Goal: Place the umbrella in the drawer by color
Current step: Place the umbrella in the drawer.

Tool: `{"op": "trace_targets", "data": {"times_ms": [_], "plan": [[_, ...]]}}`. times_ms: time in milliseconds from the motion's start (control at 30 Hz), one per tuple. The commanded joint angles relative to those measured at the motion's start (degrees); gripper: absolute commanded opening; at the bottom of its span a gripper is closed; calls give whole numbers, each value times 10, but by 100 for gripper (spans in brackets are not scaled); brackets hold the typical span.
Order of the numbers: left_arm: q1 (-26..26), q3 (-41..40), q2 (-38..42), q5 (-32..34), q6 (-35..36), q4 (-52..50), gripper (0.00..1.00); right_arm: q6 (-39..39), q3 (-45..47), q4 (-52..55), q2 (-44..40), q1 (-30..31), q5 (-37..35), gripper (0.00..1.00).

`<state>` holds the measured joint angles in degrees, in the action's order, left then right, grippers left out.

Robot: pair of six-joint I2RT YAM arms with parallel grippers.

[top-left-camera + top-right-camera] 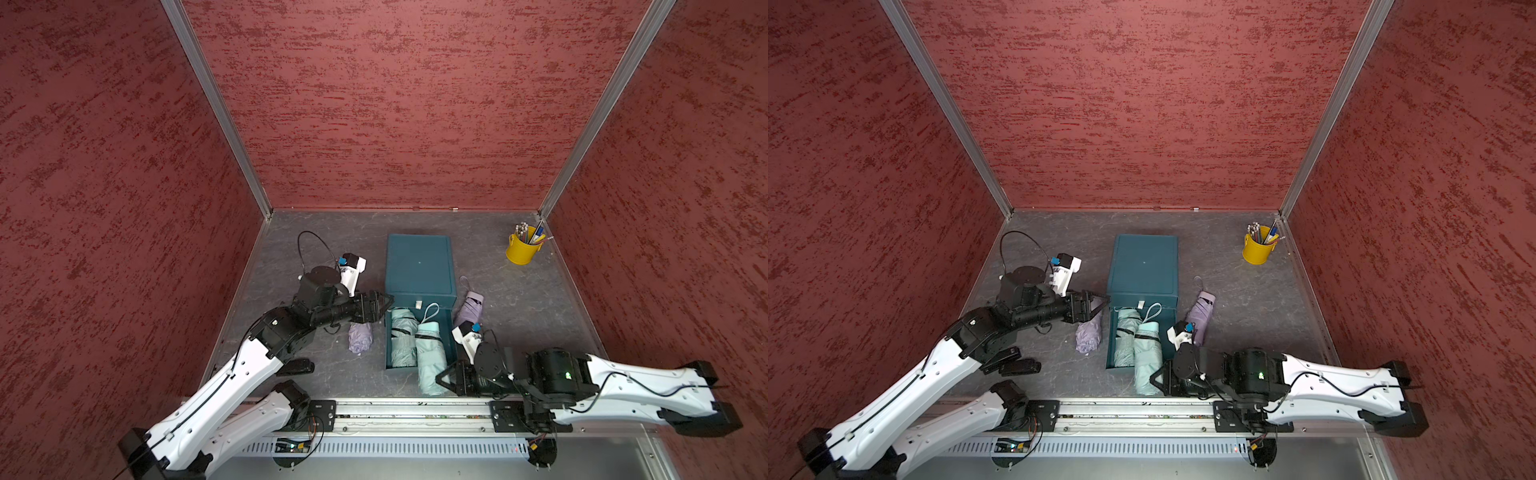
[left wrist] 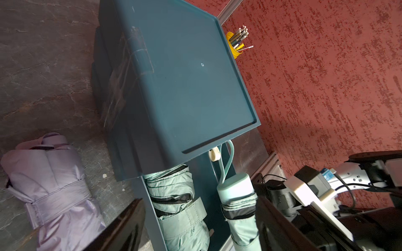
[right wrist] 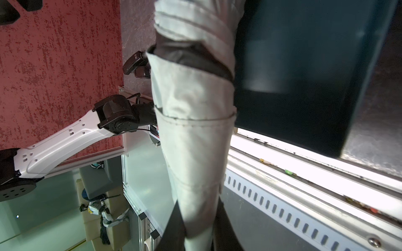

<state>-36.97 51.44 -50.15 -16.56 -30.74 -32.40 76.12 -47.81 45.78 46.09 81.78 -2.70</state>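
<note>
gripping the mint umbrella (image 1: 430, 353) by its tail in my right hand (image 1: 441, 379), i'd slide it straight into the drawer (image 1: 387, 345); left hand (image 1: 386, 308) hangs open.

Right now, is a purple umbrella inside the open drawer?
No, both purple umbrellas lie on the table outside the drawer, which holds only mint-green umbrellas.

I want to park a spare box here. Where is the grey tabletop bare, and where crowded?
Bare: grey tabletop between the teal drawer cabinet, the yellow pencil bucket and the right wall; also behind the cabinet. Crowded: around the open drawer, between the left lilac folded umbrella and right lilac folded umbrella, where the right gripper grips a mint folded umbrella.
</note>
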Motion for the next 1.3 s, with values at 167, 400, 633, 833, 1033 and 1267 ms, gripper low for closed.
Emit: {"op": "trace_targets", "data": {"times_ms": [167, 400, 633, 833, 1033, 1267], "plan": [[4, 15, -15, 44, 13, 23, 82, 45, -50, 21, 15, -25, -10, 0], [6, 9, -37, 48, 14, 33, 82, 68, -8, -37, 16, -62, 52, 0], [7, 20, -55, 74, 27, 14, 81, 42, -8, -57, 43, -137, 114, 0], [7, 19, -58, 79, 32, 9, 80, 15, -16, -73, 72, -196, 169, 0], [7, 16, -65, 82, 35, 1, 79, -14, -27, -57, 81, -243, 194, 0], [7, 10, -59, 86, 36, -2, 78, -49, -35, -61, 109, -268, 211, 4]]}}
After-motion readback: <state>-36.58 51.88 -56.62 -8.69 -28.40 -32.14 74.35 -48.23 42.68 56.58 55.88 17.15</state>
